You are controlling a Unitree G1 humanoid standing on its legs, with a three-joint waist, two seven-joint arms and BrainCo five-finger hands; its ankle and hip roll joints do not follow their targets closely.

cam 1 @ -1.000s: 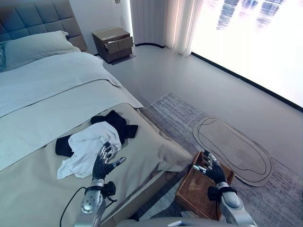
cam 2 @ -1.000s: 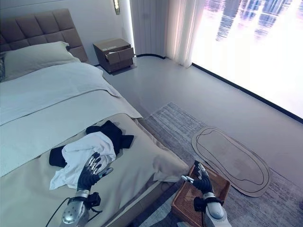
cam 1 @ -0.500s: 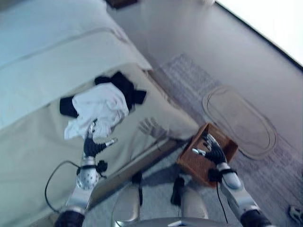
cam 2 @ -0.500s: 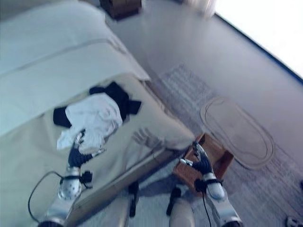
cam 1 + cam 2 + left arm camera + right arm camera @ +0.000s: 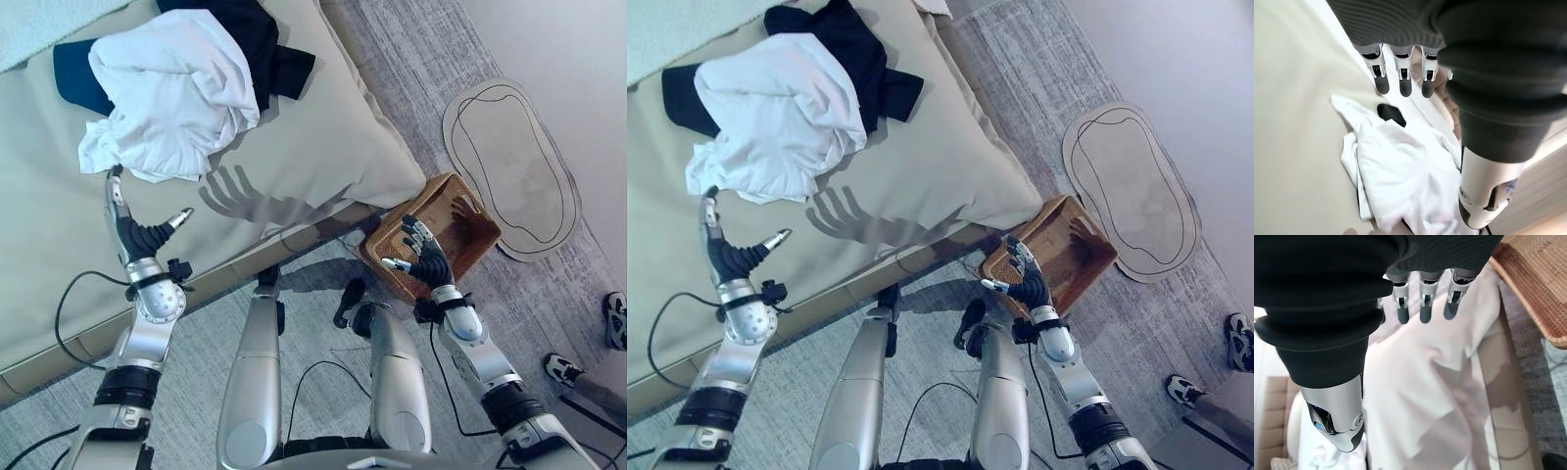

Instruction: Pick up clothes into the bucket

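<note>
clothes [image 5: 176, 88] untouched on bed [image 5: 323, 166], basket [image 5: 446, 230] empty. left robot hand [image 5: 132, 230] open near pile; right robot hand [image 5: 421, 259] open beside basket.

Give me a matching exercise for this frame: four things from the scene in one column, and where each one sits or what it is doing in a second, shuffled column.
Things:
1. white garment
2. dark garment
3. wicker basket
4. left hand

Places or states:
A. on the grey rug beside the bed
B. open, raised just short of the clothes
C. crumpled on top of the other garment
D. on the bed, partly under the white one

Pairs: 1-C, 2-D, 3-A, 4-B
</note>
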